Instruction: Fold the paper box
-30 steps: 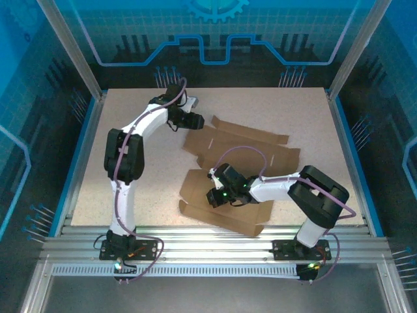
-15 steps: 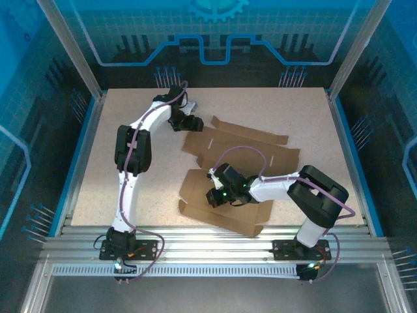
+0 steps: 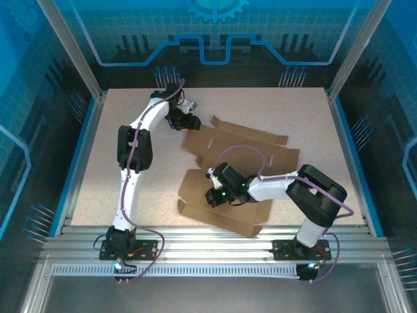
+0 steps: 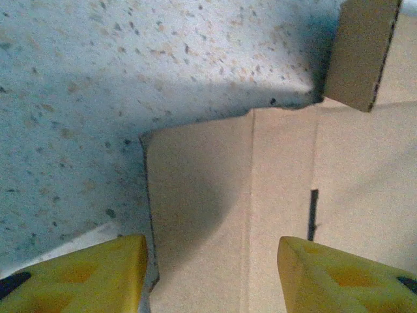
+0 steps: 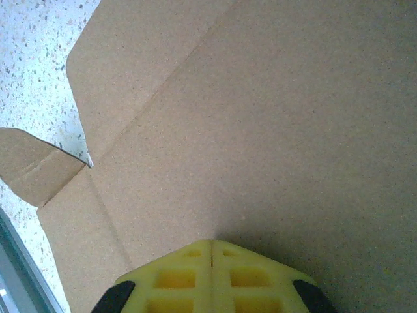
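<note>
The flat brown cardboard paper box [image 3: 260, 153] lies opened out on the speckled pale table [image 3: 130, 169], near the middle and a bit to the right. It is not folded up yet.

The left gripper [image 3: 186, 122] is at the box's far left corner. Its yellow fingers [image 4: 85, 277] are wide apart, one just beside the edge of a flat flap [image 4: 195, 195] and one over it. They hold nothing. The right gripper [image 3: 214, 195] is low over the near part of the box. Its fingers [image 5: 176, 277] are pressed together with nothing between them.

I think the box could slide or spin if the left gripper pushes that corner. The thin flap could bend in the wrong place or slip out. A small raised flap [image 4: 358, 52] close by might get bumped. The right arm [image 3: 280, 186] lies across the box, so it is in the way of lifting those panels.
</note>
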Controlling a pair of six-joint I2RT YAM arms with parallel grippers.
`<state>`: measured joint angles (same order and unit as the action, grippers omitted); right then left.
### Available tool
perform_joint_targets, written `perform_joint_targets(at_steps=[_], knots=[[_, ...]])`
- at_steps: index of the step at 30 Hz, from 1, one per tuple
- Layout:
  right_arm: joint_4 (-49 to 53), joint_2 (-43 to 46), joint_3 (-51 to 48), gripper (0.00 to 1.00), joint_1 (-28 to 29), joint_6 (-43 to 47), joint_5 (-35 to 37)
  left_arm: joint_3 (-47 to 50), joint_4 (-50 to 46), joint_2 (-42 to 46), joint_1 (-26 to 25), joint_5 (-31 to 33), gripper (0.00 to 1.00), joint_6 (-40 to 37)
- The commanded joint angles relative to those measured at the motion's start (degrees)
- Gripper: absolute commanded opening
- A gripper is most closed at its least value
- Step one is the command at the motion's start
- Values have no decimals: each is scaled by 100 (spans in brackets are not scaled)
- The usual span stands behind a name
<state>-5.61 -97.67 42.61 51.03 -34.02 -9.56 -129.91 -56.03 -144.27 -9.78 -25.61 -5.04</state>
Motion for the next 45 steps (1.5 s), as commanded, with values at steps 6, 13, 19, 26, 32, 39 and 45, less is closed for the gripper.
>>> perform_joint_targets(at_steps=[6, 13, 19, 26, 32, 39, 45], knots=[[868, -465, -149, 0, 153, 106, 149, -486, -802, -225, 27, -978, 30, -560], [873, -471, -150, 0, 164, 97, 165, -710, -1204, -277, 36, -930, 20, -829], [862, -490, -148, 0, 180, 63, 191, -680, -1226, -227, 35, -1084, 5, -850], [889, -531, -134, 0, 140, -133, 279, 1251, 507, 1184, 20, -1477, 0, -351], [853, -475, -174, 0, 114, -171, 262, 3763, 2525, 2777, 3, -1292, 2, -152], [742, -455, -244, 0, 109, -228, 263, 5609, 3897, 3851, -30, -770, 4, 76], [772, -403, -227, 0, 105, -234, 270, 6564, 4576, 4421, -155, -119, 6, 130]])
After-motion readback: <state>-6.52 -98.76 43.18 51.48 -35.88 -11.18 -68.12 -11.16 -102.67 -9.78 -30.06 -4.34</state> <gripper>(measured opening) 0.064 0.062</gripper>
